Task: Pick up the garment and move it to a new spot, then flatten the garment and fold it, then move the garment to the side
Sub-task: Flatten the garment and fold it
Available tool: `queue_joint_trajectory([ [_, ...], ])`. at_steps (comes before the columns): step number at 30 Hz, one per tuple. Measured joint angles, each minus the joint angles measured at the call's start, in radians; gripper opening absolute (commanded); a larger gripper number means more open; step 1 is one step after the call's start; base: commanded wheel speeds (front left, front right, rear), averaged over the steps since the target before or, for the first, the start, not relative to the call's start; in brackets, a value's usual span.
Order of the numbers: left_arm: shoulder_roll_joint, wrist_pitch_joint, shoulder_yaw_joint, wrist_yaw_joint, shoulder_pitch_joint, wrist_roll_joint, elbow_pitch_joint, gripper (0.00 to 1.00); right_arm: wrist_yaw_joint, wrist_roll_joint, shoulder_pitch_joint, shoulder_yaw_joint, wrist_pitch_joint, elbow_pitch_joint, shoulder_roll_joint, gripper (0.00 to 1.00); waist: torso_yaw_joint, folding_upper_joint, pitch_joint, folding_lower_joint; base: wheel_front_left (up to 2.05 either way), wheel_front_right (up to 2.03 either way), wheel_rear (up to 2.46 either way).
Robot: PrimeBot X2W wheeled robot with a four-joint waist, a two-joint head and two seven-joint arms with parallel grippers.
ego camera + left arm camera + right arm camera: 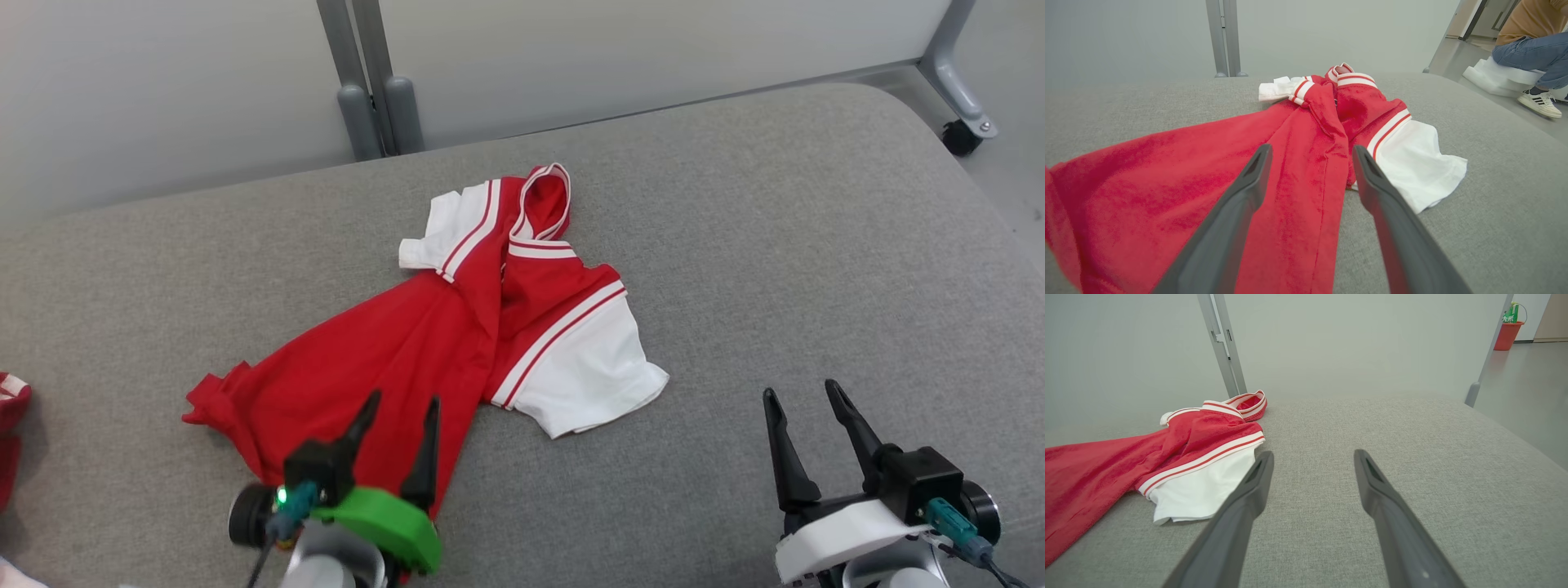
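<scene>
The garment (424, 343) is a red shirt with white sleeves and striped trim, lying rumpled and partly folded over itself on the grey padded surface (775, 269). My left gripper (402, 403) hovers open over the garment's lower hem, with nothing between its fingers. In the left wrist view the red cloth of the garment (1298, 163) runs under the open left gripper (1310, 151). My right gripper (802, 389) stands open over bare grey fabric, to the right of the white sleeve (592, 367). The right wrist view shows the garment (1196, 453) left of the open right gripper (1312, 455).
Grey metal posts (371, 82) stand behind the surface against a pale panel. Another red cloth (12, 408) peeks in at the left edge. A caster leg (963, 122) stands at the back right. A seated person (1531, 45) is off to the right, and a red bucket (1506, 332) stands far back.
</scene>
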Motion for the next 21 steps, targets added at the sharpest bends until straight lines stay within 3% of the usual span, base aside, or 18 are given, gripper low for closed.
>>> queue_joint_trajectory([
  [5, 0.007, 0.119, 0.036, -0.004, -0.255, -0.019, 0.059, 1.0, 0.0, 0.018, -0.067, 0.04, 0.0, -0.012, 0.0, 1.0, -0.026, 0.0, 0.06, 0.0, 0.0, 0.0, 0.0],
  [13, 0.068, 0.445, 0.065, -0.026, -0.618, -0.072, 0.224, 1.0, 0.0, 0.075, -0.141, 0.084, 0.0, -0.012, -0.001, 1.0, -0.094, 0.0, 0.21, 0.0, 0.0, 0.0, 0.0],
  [21, 0.128, 0.533, 0.092, -0.012, -0.733, -0.084, 0.401, 1.0, 0.0, 0.092, -0.168, 0.099, 0.0, -0.003, -0.001, 1.0, -0.187, 0.0, 0.317, 0.0, 0.0, 0.0, 0.0],
])
